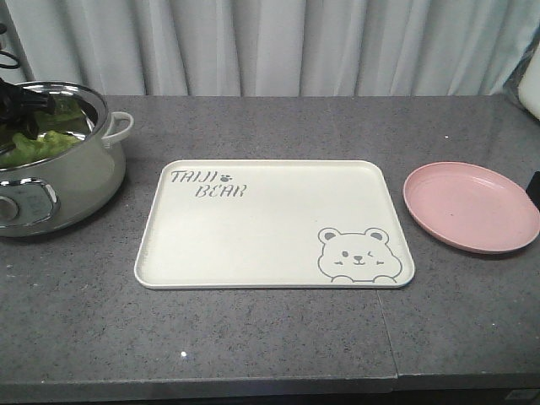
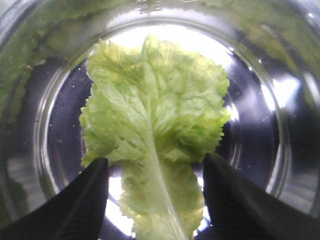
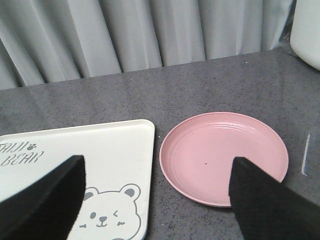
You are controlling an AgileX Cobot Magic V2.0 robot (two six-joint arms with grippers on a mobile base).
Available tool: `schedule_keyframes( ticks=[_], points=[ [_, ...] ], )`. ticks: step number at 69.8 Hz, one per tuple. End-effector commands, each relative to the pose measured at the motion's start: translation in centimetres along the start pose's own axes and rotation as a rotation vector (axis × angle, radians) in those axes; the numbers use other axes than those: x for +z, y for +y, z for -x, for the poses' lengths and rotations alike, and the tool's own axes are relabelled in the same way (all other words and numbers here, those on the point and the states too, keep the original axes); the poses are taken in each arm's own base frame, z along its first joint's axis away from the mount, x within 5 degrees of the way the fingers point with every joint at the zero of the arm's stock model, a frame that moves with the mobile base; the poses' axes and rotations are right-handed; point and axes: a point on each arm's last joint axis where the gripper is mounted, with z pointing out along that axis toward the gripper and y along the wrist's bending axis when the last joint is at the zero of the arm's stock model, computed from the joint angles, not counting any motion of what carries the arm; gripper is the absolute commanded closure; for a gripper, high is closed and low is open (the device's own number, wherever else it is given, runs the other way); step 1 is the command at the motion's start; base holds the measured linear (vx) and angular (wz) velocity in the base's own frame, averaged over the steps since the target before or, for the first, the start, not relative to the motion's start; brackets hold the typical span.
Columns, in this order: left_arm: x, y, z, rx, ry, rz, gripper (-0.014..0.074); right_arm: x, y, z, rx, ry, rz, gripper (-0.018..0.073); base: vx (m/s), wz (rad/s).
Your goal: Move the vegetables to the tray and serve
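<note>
Lettuce leaf: lies flat on the shiny metal bottom of the pot, crinkled, bright green, with the pale midrib running toward the near edge of the left wrist view. The pot wall mirrors green all round it. From the front, only a patch of green shows over the rim.

Pot: far left of the surface, cream body, chrome rim, one small handle pointing right. It stands close beside the tray.

Left gripper: down inside the pot, and from the front it shows only as a dark shape over the rim. It is spread open, one black finger on each side of the leaf's stalk end. The fingers overlap the leaf's edges in the view; I cannot tell whether they touch it. The leaf is not clamped.

Tray: cream, rectangular with rounded corners, centre of the surface. It has grey lettering at its far left and a winking bear at its near right corner.

Pink plate: round, just right of the tray with a narrow gap of grey surface between them.

Right gripper: fingers wide apart, holding nothing, looking down on the tray's right end and the plate.

Background: pale pleated curtain along the far edge. A white object sits at the far right, cut off by the frame, and I cannot identify it.
</note>
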Motion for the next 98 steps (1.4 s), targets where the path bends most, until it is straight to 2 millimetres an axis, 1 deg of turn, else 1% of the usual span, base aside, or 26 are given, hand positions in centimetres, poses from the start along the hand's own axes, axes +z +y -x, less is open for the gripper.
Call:
schedule_keyframes(
  ticks=[1, 6, 17, 26, 34, 42, 46, 51, 55, 66, 76, 83, 90, 98],
  points=[
    [-2.5, -0.2, 0.9, 0.011, -0.105, -0.008, 0.0184, -0.3, 0.4, 1.6, -0.004, -0.095, 0.022, -0.0003, 0.0, 0.0],
    [-1.7, -0.3, 0.9, 0.006, -0.087, -0.019, 0.0184, -0.3, 0.4, 1.6, -0.004, -0.095, 0.022, -0.0003, 0.0, 0.0],
    [0.9, -0.3, 0.5, 0.001, -0.007, -0.023, 0.0184, -0.3, 0.4, 1.6, -0.003, -0.094, 0.022, -0.0003, 0.0, 0.0],
    [2.7, -0.3, 0.2, 0.0, 0.046, -0.024, 0.0184, -0.3, 0.4, 1.6, -0.002, -0.093, 0.022, -0.0003, 0.0, 0.0],
    [3.6, -0.3, 0.1, 0.0, 0.065, -0.025, 0.0184, -0.3, 0.3, 1.6, -0.002, -0.091, 0.021, -0.0003, 0.0, 0.0],
    [3.7, -0.3, 0.0, 0.0, 0.07, -0.026, 0.0184, -0.3, 0.3, 1.6, -0.001, -0.089, 0.021, -0.0003, 0.0, 0.0],
    [3.7, -0.3, 0.0, 0.0, 0.073, -0.026, 0.02, -0.3, 0.3, 1.6, -0.001, -0.089, 0.021, -0.0003, 0.0, 0.0],
    [3.7, -0.3, -0.1, 0.0, 0.079, -0.026, 0.0251, -0.3, 0.3, 1.6, -0.001, -0.089, 0.021, -0.0003, 0.0, 0.0],
    [3.7, -0.3, -0.2, 0.0, 0.088, -0.026, 0.0325, -0.3, 0.3, 1.6, -0.001, -0.089, 0.021, -0.0003, 0.0, 0.0],
    [3.7, -0.3, -0.2, 0.013, 0.098, -0.027, 0.0603, -0.3, 0.3, 1.6, -0.001, -0.089, 0.021, -0.0003, 0.0, 0.0],
    [3.0, -0.3, 0.0, 0.018, 0.064, -0.026, 0.0604, -0.3, 0.3, 1.6, -0.006, -0.089, 0.02, -0.0003, 0.0, 0.0],
    [1.4, -0.3, 0.4, 0.018, 0.004, -0.024, 0.0603, -0.3, 0.3, 1.6, -0.015, -0.089, 0.019, -0.0003, 0.0, 0.0],
    [-1.3, -0.3, 1.0, 0.017, -0.087, -0.021, 0.0603, -0.3, 0.3, 1.6, -0.018, -0.089, 0.019, -0.0003, 0.0, 0.0],
    [-5.1, -0.3, 1.5, 0.007, -0.218, -0.018, 0.0603, -0.2, 0.3, 1.6, -0.018, -0.093, 0.02, -0.0003, 0.0, 0.0]
  ],
)
